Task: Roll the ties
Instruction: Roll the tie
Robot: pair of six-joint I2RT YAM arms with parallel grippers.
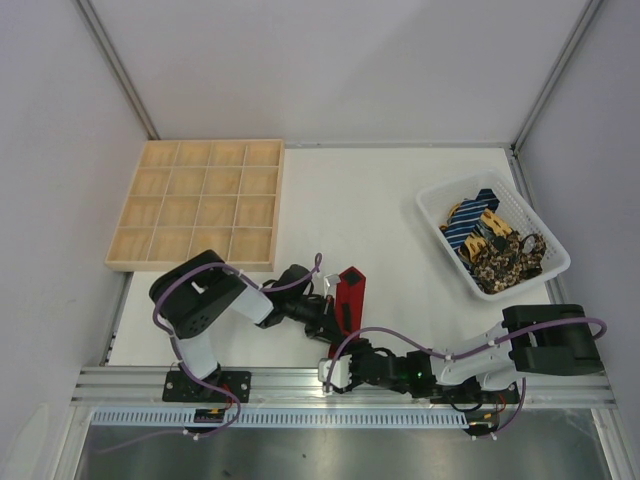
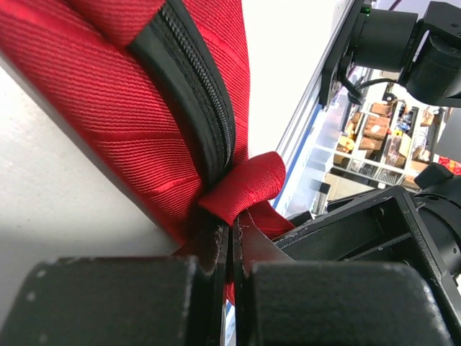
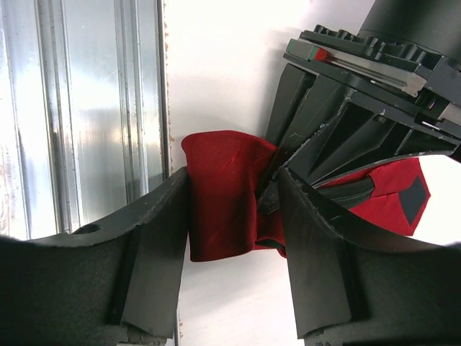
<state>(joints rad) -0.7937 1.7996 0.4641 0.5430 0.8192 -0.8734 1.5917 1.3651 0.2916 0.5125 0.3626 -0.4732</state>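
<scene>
Red tie on white tabletop near front edge, worked by both grippers.

Left gripper clenched on a fold of red fabric, fingers pressed together with cloth pinched between; right gripper parted around the folded end of the same tie, fingers flanking the fabric, one touching its edge, grip not certain; tie's black-lined underside visible in the left wrist view; other ties, striped navy, mustard and speckled, heaped in white basket at right; wooden compartment tray at back left.
</scene>
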